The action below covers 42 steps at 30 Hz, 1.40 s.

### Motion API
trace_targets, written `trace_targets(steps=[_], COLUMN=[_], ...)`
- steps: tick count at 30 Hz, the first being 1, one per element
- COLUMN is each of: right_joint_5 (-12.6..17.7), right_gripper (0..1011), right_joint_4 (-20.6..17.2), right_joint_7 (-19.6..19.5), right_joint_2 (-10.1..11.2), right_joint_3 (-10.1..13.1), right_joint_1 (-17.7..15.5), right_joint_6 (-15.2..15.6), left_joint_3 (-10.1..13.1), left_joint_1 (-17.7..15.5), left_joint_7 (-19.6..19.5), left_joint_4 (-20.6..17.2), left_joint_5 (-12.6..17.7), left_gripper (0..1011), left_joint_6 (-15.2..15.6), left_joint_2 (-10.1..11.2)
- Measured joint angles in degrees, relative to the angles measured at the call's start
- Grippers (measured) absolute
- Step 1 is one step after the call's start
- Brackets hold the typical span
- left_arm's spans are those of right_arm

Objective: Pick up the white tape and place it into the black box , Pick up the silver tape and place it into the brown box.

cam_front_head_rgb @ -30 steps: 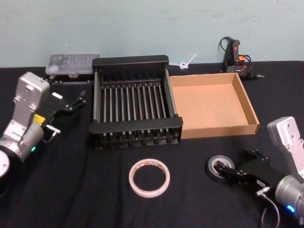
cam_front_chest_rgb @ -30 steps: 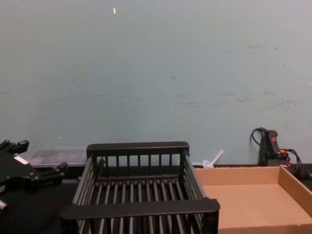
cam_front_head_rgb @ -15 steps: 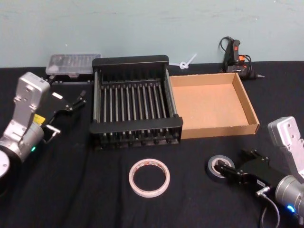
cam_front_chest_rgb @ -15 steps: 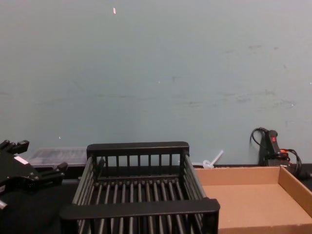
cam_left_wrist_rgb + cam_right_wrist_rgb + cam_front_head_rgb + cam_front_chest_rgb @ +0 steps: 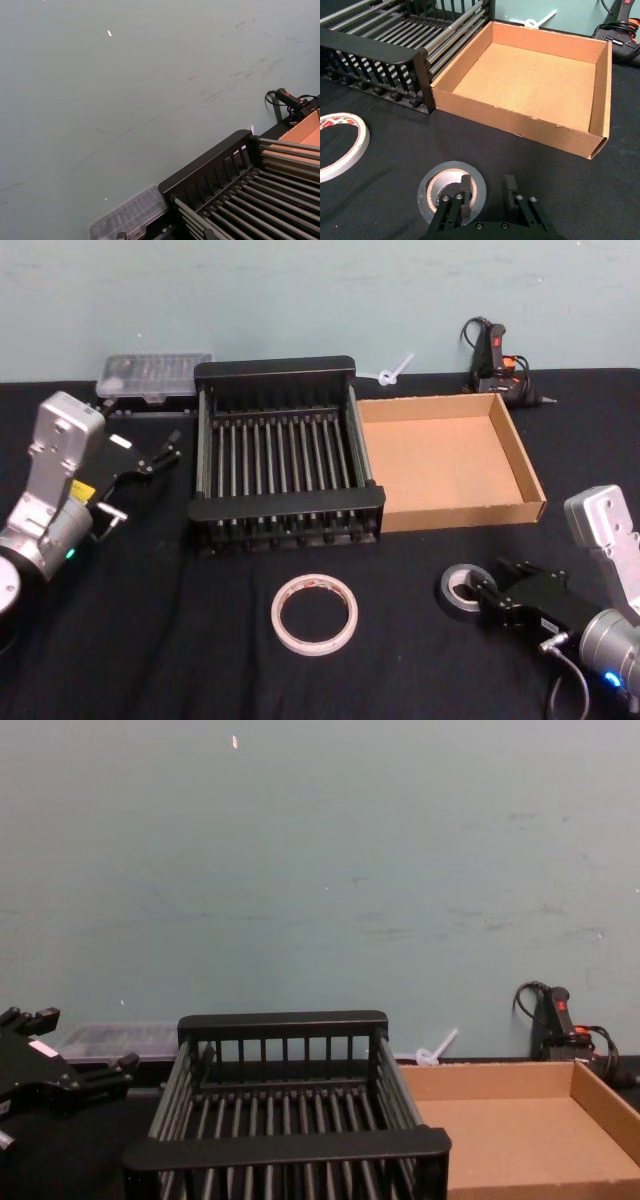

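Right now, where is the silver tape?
In the head view the silver tape lies flat on the black table, front right, near the brown box, with the right gripper at it.

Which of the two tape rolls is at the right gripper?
The silver tape: the right gripper straddles its wall, while the white tape lies apart.

Two arms are shown, each ending in a silver-grey metal wrist block of boxy form, rounded at the corners and fixed with small screws. A cylindrical silver joint lies behind each block; a green indicator is seen on the left one and a blue one on the right. The left pincer [image 5: 165, 452] and right pincer [image 5: 487, 589] are built of matt black linked bars. A white label is borne by the left pincer, and a thin grey cable loops beneath the right wrist.
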Motion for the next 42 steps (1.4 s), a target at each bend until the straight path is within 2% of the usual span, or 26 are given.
trace_targets(steps=[2,5,10,18,32,42], right_joint_5=[0.0,0.0,0.0,0.0,0.3,-0.1], right_gripper=[400,279,156,157,157,157], right_joint_4=[0.0,0.0,0.0,0.0,-1.9,-1.6], right_joint_7=[0.0,0.0,0.0,0.0,1.9,2.9], right_joint_2=[0.0,0.0,0.0,0.0,0.0,0.2], right_joint_3=[0.0,0.0,0.0,0.0,2.0,2.4], right_joint_1=[0.0,0.0,0.0,0.0,-0.5,3.0], right_joint_6=[0.0,0.0,0.0,0.0,-1.8,-3.3], left_joint_3=[0.0,0.0,0.0,0.0,0.0,0.0], left_joint_1=[0.0,0.0,0.0,0.0,0.0,0.0], left_joint_7=[0.0,0.0,0.0,0.0,0.0,0.0], left_joint_4=[0.0,0.0,0.0,0.0,0.0,0.0], left_joint_5=[0.0,0.0,0.0,0.0,0.0,0.0], left_gripper=[1001,1001,1002,1001,1001,1001], left_joint_6=[0.0,0.0,0.0,0.0,0.0,0.0], left_joint_2=[0.0,0.0,0.0,0.0,0.0,0.0])
